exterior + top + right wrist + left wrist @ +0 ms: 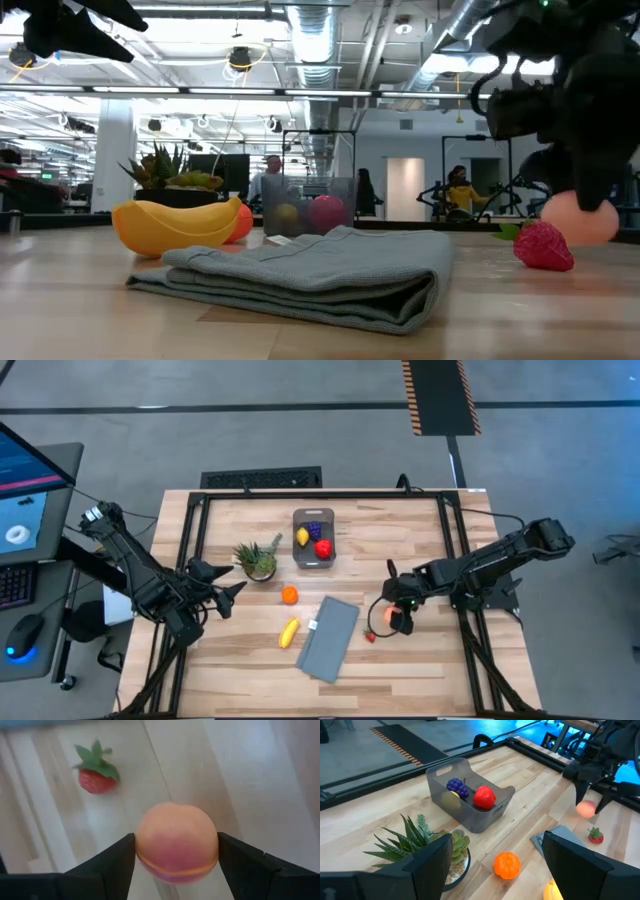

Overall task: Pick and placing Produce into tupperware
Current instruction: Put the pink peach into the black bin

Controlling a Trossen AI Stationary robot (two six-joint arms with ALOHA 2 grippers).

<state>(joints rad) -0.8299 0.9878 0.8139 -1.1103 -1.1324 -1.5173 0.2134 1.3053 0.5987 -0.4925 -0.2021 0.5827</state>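
The right gripper (176,865) clamps a pink peach (176,842) just above the table (420,540), a strawberry (96,774) lying close beside it. Farther off, the tub (314,541) holds grapes (314,528), a lemon (302,538) and red fruit (323,548). The left gripper (232,578) waits near the plant (257,559), jaws apart.

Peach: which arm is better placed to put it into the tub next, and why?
Right. The right gripper is closed on the peach. The left gripper is open, empty, beside the plant.
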